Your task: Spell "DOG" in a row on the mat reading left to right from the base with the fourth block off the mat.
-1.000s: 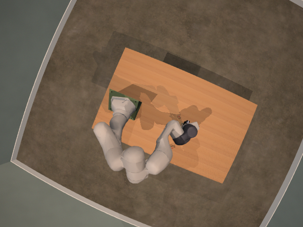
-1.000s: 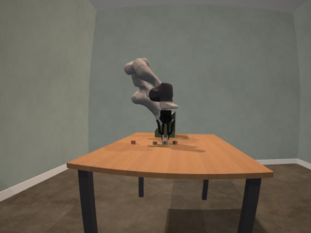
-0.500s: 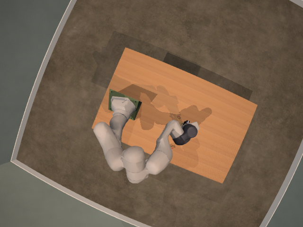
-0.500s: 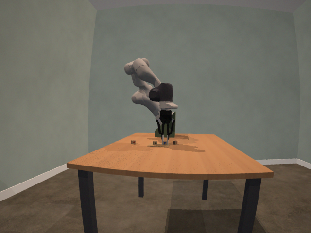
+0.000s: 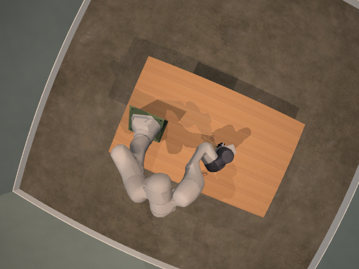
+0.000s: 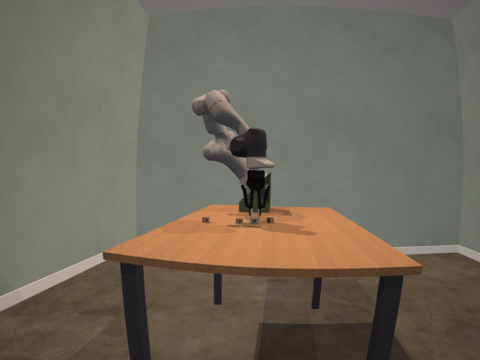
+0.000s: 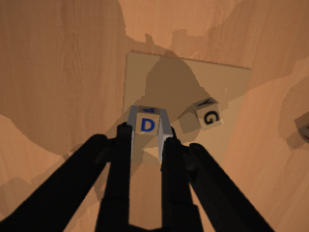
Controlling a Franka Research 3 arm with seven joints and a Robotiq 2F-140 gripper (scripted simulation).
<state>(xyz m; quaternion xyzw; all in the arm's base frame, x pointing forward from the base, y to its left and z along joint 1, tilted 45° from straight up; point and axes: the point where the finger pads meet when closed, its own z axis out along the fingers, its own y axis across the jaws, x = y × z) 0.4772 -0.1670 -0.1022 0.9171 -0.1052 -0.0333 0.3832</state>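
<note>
My gripper (image 7: 147, 117) (image 6: 254, 219) is shut on the block with a blue D (image 7: 148, 125). It holds the block low over the left part of the tan mat (image 7: 140, 77) (image 6: 232, 225); I cannot tell whether the block touches the mat. The block with a black G (image 7: 210, 117) (image 6: 238, 220) lies on the mat just right of the D in the wrist view, slightly turned. A third block (image 6: 269, 220) (image 5: 212, 138) lies on the table off the mat. A fourth block (image 6: 205, 219) (image 5: 204, 175) with a red mark lies further off; its letter is too small to read.
The wooden table (image 5: 231, 101) (image 6: 271, 251) bears the robot's green base (image 5: 132, 115) at one end. The arm (image 5: 191, 174) hides the mat in the overhead view. A block's edge (image 7: 304, 128) shows at the right rim of the wrist view.
</note>
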